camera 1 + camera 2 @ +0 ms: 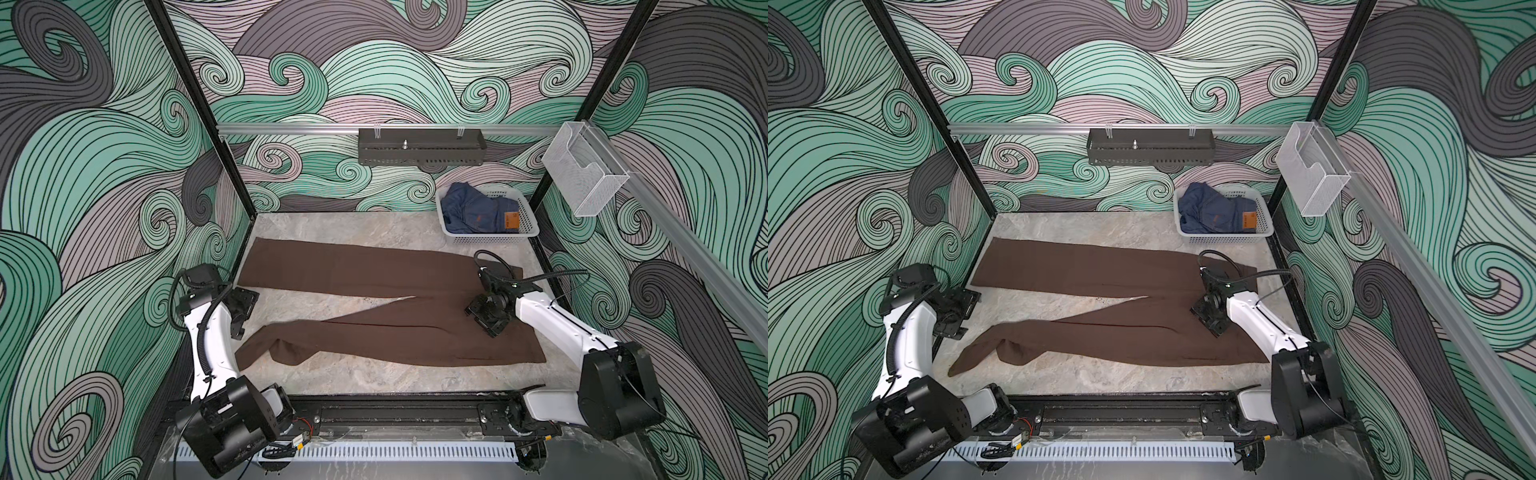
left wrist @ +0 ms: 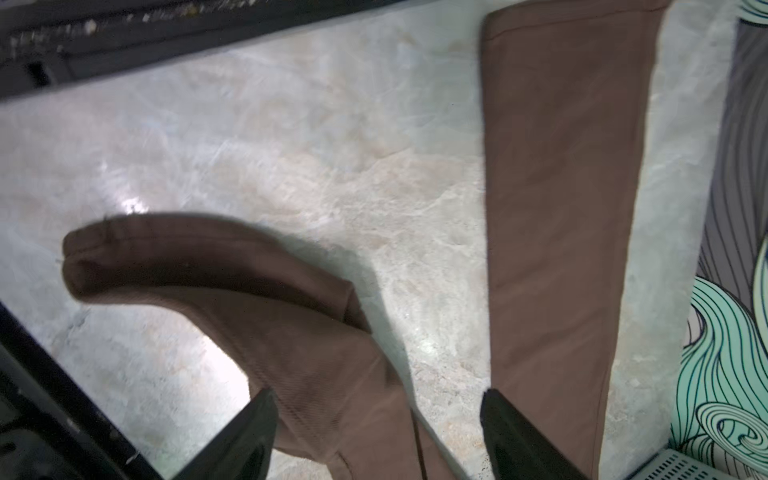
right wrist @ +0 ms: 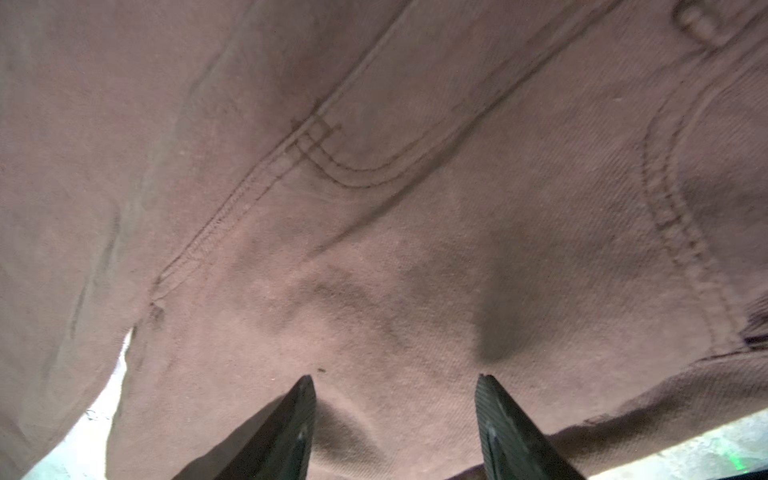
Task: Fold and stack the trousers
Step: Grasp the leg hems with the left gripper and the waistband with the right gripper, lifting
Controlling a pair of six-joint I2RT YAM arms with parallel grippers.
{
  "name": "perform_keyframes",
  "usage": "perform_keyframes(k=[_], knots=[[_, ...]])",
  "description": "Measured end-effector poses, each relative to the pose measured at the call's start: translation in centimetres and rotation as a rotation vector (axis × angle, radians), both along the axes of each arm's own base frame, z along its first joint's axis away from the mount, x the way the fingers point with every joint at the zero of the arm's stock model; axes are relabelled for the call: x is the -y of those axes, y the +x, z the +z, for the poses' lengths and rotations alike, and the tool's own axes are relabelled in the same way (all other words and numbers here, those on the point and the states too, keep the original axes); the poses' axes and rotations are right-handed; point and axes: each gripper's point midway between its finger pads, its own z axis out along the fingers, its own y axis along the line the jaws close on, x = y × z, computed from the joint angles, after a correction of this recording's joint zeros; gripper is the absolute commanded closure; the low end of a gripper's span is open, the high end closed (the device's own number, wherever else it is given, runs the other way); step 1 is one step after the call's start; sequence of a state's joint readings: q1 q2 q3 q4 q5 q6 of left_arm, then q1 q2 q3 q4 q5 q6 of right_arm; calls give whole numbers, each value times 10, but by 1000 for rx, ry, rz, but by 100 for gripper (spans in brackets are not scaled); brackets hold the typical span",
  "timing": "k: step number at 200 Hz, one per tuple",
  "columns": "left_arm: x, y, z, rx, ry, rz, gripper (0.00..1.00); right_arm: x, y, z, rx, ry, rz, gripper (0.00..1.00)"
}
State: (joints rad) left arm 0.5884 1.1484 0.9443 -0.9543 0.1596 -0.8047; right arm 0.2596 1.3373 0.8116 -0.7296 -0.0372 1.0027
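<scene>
**Left wrist view.** The left claw (image 2: 378, 395) stands open, jaws apart above the near leg of the trousers (image 2: 561, 208), gripping nothing. That leg's hem lies curled and bunched on the bench (image 2: 291, 145). Hazard: a pinch here may catch a single layer, and the leg would then drag twisted.

**Right wrist view.** The right claw (image 3: 395, 378) is open over the fly and pocket seams and holds nothing. Hazard: if it closes on a shallow ridge, the cloth may slip out.

**Both top views.** The trousers lie unfolded across the bench, with the legs splayed toward the left and the waist at the right. Hazard: folding before the legs are aligned would likely give a crooked stack.

The white basket (image 1: 490, 238) in the far right corner holds blue jeans (image 1: 478, 210). The clear wall holder (image 1: 590, 183) appears empty. The contents of the dark rail tray (image 1: 419, 153) cannot be told.
</scene>
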Motion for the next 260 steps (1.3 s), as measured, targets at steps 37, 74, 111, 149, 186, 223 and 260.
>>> perform_keyframes(k=[37,74,111,149,186,223,260], knots=[[12,-28,-37,-93,-217,106,16,0,2,3,28,-4,24,37],[9,-34,-45,-111,-284,161,16,0,3,3,34,-8,32,37],[16,-41,-61,-147,-321,172,22,1,6,2,40,-13,39,38],[17,-47,-85,-205,-345,185,48,2,3,-11,15,-22,39,39],[5,-37,-78,-177,-294,173,95,7,-4,-31,-40,-37,31,39],[-9,22,-11,-9,-130,14,100,10,-3,-37,-50,-41,20,39],[24,99,92,205,83,-294,100,17,-2,-41,-63,-51,-5,39]])
